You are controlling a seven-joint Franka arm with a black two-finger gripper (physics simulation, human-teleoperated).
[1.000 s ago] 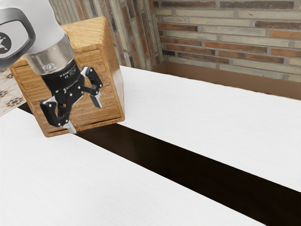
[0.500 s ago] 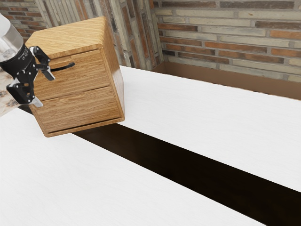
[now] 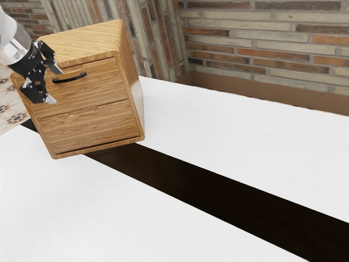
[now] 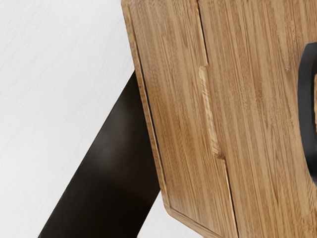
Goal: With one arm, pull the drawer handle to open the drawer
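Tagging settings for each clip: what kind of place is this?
Probably a simulated indoor room: a brick wall behind, a white table carrying a wooden two-drawer cabinet, and patterned floor tiles.

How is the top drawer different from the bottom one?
The top drawer has a black handle; the bottom drawer has no black handle. The open hand is at the top drawer, by the handle's end; nothing is near the bottom drawer. Both are made of the same striped wood, and both look shut.
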